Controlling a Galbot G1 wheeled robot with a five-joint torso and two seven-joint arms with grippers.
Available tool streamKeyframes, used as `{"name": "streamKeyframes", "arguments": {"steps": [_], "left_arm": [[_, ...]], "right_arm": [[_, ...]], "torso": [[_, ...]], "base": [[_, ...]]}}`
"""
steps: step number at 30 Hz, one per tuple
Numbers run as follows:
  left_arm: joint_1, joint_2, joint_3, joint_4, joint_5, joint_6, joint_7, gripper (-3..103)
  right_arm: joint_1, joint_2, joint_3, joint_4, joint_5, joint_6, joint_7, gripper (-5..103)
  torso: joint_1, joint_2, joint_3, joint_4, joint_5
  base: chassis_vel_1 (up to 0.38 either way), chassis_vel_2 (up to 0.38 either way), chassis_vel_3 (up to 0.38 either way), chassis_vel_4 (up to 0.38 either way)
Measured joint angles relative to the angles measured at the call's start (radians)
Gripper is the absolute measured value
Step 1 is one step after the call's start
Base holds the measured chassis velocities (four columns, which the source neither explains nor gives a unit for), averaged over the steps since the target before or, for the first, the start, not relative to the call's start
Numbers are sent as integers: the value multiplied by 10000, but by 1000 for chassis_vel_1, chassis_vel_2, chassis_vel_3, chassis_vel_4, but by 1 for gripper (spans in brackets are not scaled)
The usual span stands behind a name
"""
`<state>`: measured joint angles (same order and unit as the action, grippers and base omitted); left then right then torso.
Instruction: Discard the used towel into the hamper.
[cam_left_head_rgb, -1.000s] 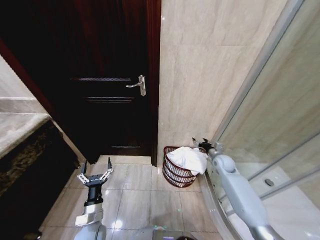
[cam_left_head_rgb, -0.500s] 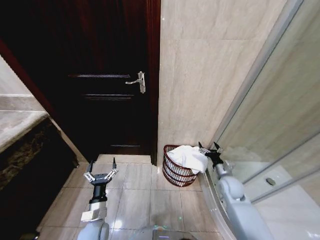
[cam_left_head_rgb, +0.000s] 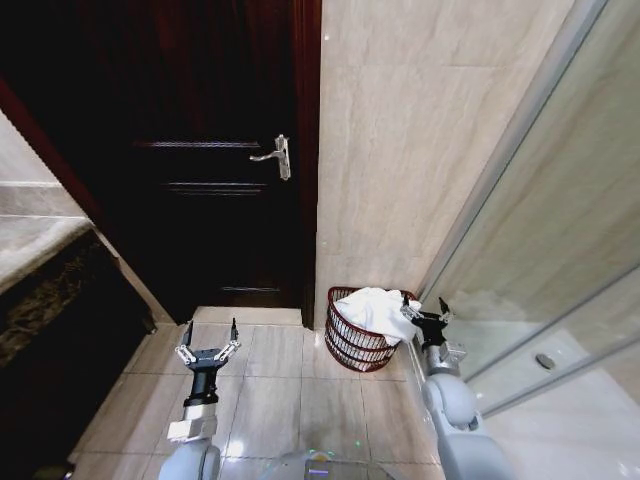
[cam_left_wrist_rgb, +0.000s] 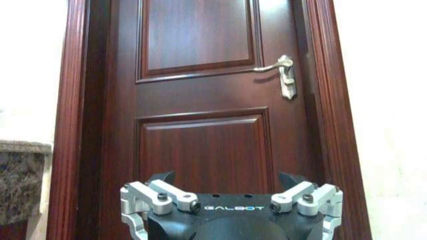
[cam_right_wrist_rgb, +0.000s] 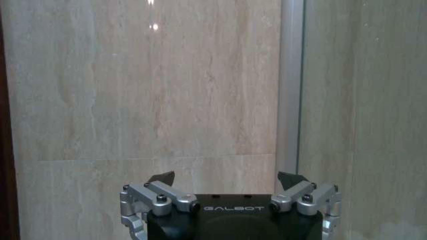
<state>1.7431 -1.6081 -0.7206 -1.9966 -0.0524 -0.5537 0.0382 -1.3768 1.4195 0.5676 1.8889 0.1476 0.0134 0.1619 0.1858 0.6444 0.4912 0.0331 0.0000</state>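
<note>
Two pincers up: both mine, both empty.
Right gripper (cam_left_head_rgb: 427, 312): fingers spread apart, nothing between them, hovering just beside the hamper's rim on the glass-panel side. In my right wrist view (cam_right_wrist_rgb: 227, 181) it faces the beige tiled wall (cam_right_wrist_rgb: 140, 100) and the metal frame post (cam_right_wrist_rgb: 289, 85) of the glass.
Left gripper (cam_left_head_rgb: 208, 338): fingers spread too, holding nothing, out over the floor tiles (cam_left_head_rgb: 275, 385) in front of the door, well apart from the hamper. In my left wrist view (cam_left_wrist_rgb: 228, 181) it points straight at the door.
Hamper (cam_left_head_rgb: 350, 345): reddish-brown openwork basket on the floor, in the corner where the door frame meets the tiled wall, close to the wall's foot.
Towel (cam_left_head_rgb: 378, 311): white, bunched up in the hamper's mouth, piled above the rim and draped over the edge nearest my right gripper.
Door (cam_left_head_rgb: 215, 160): dark wood, shut, silver lever handle (cam_left_head_rgb: 276, 157) on the hamper side.
Counter (cam_left_head_rgb: 45, 290): dark stone edge at my far left.
</note>
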Motion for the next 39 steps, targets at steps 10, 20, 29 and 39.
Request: {"name": "streamKeyframes", "arguments": {"steps": [10,20,29,39], "left_arm": [[-7,0,-11,40,-78,-34,64,100],[25,0,-43,94,-197,-194,144,100],[69,0,-221,221,-365,-606,322,100],[218,1,-261,253,-402,-785,373,100]], "right_arm": [[28,204,-108,-87,-359,1,216,100],[-65,362,-227,23,-712,1,561,100],[-155,472,-375,148,-980,135,648,100],[-295,532,-400,162,-1021,561,767,100]], "torso": [[-178,-440,-263,0,0],[-360,-861,-503,-1,0],[-478,-1178,-701,0,1],[-558,-1406,-850,-1,0]], "base": [[13,14,-19,-8],[72,83,-72,-73],[70,68,-91,-84],[13,22,-126,-124]]}}
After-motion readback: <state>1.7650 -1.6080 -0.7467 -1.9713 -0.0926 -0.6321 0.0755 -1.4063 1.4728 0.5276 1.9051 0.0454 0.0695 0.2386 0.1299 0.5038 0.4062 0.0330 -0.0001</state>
